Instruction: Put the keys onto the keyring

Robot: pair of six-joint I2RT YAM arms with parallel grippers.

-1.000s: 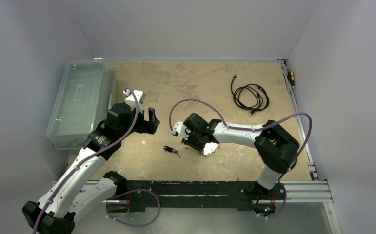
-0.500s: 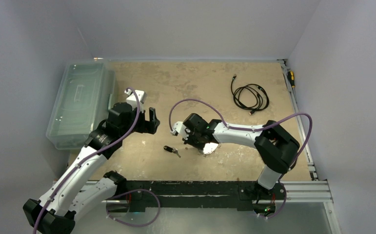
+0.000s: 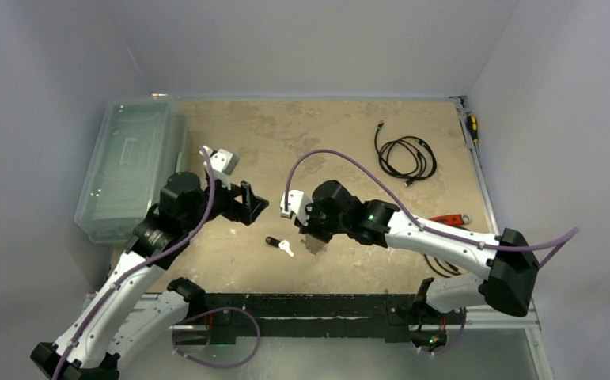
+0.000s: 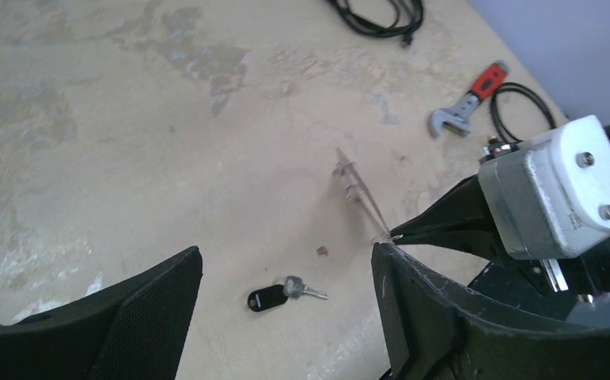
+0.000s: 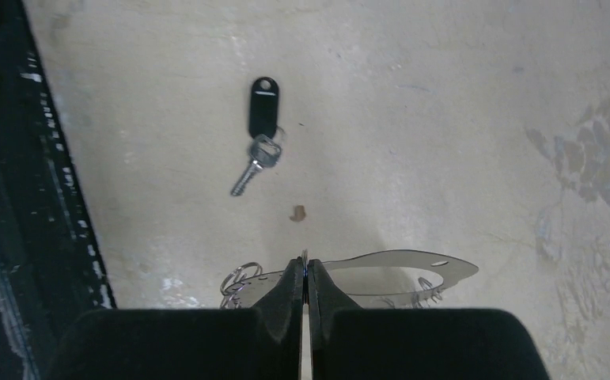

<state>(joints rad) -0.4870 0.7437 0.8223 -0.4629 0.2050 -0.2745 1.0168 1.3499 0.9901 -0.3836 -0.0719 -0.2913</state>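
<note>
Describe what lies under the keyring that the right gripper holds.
Under the keyring, shut in the right gripper, only bare table and shadow show. The keys lie apart, not beneath it. The fingers hide the patch of table nearest the camera.

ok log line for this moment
right jaws: shut on keyring | left jaws: open, empty | keys: loose on table, not on keyring

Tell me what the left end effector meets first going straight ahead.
Probably the keyring, held in the right end effector; depth is unclear, so it might reach the table near the keys instead.
</note>
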